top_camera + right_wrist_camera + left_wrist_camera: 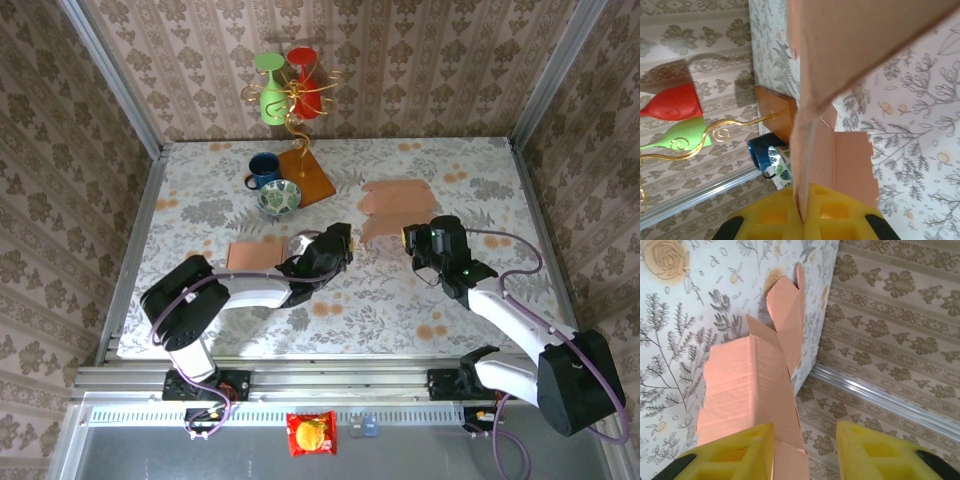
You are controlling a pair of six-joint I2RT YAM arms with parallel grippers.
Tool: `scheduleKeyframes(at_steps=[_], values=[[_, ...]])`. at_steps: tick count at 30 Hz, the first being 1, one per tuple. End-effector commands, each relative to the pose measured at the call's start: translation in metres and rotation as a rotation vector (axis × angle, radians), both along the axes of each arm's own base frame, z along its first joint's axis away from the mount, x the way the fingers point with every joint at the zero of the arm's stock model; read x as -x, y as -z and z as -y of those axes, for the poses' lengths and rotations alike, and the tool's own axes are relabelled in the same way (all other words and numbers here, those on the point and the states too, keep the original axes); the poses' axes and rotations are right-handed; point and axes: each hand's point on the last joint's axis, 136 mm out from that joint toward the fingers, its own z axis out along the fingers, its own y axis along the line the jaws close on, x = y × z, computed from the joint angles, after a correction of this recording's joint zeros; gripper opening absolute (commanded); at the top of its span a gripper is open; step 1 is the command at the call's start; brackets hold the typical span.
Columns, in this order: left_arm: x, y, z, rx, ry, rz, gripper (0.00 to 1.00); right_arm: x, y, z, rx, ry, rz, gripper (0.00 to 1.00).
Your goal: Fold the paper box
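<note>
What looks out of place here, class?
The red snack packet lies off the table, on the grey strip beyond the table's near edge, well away from the paper box.

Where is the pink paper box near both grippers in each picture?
Top external: paper box right of centre, on the floral tablecloth.
Left wrist: paper box rising from bottom left-centre.
Right wrist: paper box across top and centre.
Shared landmark: that floral tablecloth.

On the table [380, 300], paper box [395, 205] right of mug [263, 170] and bowl [279, 197]
</note>
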Motion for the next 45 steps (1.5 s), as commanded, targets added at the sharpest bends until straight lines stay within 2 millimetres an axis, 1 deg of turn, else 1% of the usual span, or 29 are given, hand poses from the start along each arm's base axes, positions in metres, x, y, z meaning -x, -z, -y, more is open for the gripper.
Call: scheduleKeyframes(at_steps=[1,5,9,11,14,17,20,21,23,25,27,29,30,31,33,34,39,42,45], values=[[0.003,-0.011,-0.008,-0.033,0.026,0.02,0.43,-0.003,-0.021,0.005,0.034,-0.021,0.025,0.0],[0.008,-0.011,-0.021,-0.093,0.06,0.01,0.48,-0.009,-0.045,0.01,0.064,-0.051,0.042,0.0],[0.01,-0.013,-0.041,-0.2,0.108,0.011,0.49,-0.012,-0.075,0.013,0.11,-0.095,0.05,0.0],[0.007,-0.016,-0.052,-0.25,0.127,0.027,0.49,-0.01,-0.088,0.013,0.125,-0.112,0.046,0.0],[0.001,-0.024,-0.066,-0.321,0.169,0.058,0.49,-0.001,-0.105,0.011,0.141,-0.151,0.023,0.0],[-0.004,-0.03,-0.081,-0.392,0.187,0.091,0.49,0.013,-0.12,0.011,0.148,-0.182,0.007,0.0],[-0.007,-0.032,-0.093,-0.455,0.216,0.114,0.48,0.033,-0.133,0.011,0.133,-0.2,-0.028,0.0],[-0.007,-0.034,-0.095,-0.475,0.231,0.127,0.48,0.04,-0.141,0.011,0.127,-0.208,-0.034,0.0],[-0.009,-0.038,-0.1,-0.509,0.254,0.148,0.48,0.055,-0.149,0.009,0.11,-0.226,-0.072,0.0],[-0.009,-0.044,-0.104,-0.551,0.28,0.176,0.48,0.074,-0.158,0.008,0.061,-0.225,-0.138,0.0],[-0.01,-0.05,-0.107,-0.592,0.306,0.204,0.48,0.088,-0.167,0.008,0.033,-0.212,-0.192,0.0],[-0.01,-0.054,-0.108,-0.62,0.333,0.227,0.48,0.095,-0.172,0.011,0.019,-0.188,-0.256,0.0],[-0.01,-0.055,-0.107,-0.625,0.344,0.234,0.47,0.093,-0.172,0.012,0.011,-0.171,-0.273,0.0],[-0.011,-0.055,-0.107,-0.63,0.355,0.237,0.47,0.086,-0.172,0.013,0.0,-0.147,-0.275,0.0],[-0.012,-0.054,-0.106,-0.637,0.368,0.243,0.47,0.065,-0.165,0.014,-0.013,-0.116,-0.267,0.0],[-0.012,-0.055,-0.103,-0.637,0.379,0.251,0.47,0.05,-0.16,0.012,-0.028,-0.109,-0.259,0.0],[-0.013,-0.055,-0.089,-0.651,0.461,0.284,0.46,-0.014,-0.114,-0.002,-0.12,-0.114,-0.281,0.0],[-0.013,-0.058,-0.08,-0.687,0.526,0.34,0.46,-0.04,-0.093,-0.009,-0.123,-0.136,-0.301,0.0],[-0.012,-0.058,-0.072,-0.762,0.613,0.404,0.46,-0.053,-0.075,-0.009,-0.103,-0.14,-0.324,0.0]])
